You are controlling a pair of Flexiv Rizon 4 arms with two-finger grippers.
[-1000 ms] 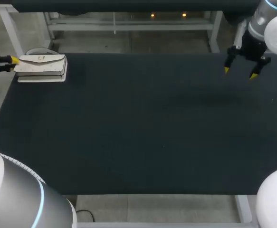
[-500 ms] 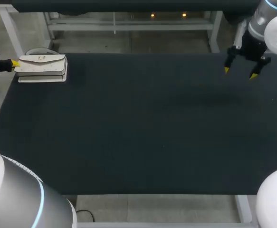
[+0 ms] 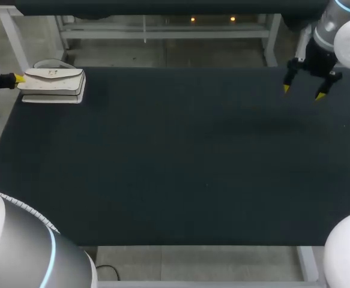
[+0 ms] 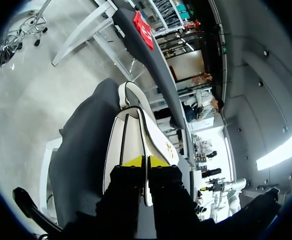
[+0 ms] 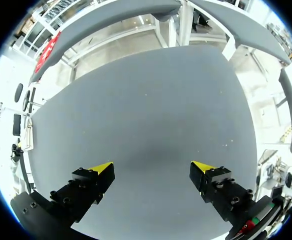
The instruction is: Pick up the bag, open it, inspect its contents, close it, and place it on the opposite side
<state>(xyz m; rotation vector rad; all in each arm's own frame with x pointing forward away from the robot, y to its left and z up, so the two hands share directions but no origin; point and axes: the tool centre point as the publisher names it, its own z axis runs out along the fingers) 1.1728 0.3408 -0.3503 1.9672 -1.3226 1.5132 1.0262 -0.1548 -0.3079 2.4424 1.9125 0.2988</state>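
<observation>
A white leather-look handbag (image 3: 53, 85) with a fold-over flap is lying flat on the dark matte worktop (image 3: 175, 162), in its far left corner. Its small gold clasp (image 3: 53, 74) is facing upward. Its curved white carrying strap (image 3: 51, 62) is looping out past the far edge of the worktop.

The left pincer (image 3: 18, 78) is coming in level from beyond the left edge and is meeting the handbag at its left end. In the head view only one yellow tip is showing, touching that end.

In the left wrist view, the left pincer (image 4: 146, 161) is holding its two yellow tips almost together. A thin white edge of the handbag (image 4: 135, 135) is running between them and both tips are pressing on it, so this pincer is gripping the handbag's near end. From there the handbag is stretching straight ahead of the fingers, with the strap (image 4: 128, 90) arching at its far end and the clasp (image 4: 168, 147) sitting just off to one side of the tips.

The right pincer (image 3: 303, 92) is hanging above the far right part of the worktop, well apart from the handbag. In its own wrist view the right pincer (image 5: 153, 170) is standing with its fingers spread wide, with only bare worktop (image 5: 151, 100) showing between and ahead of them.
</observation>
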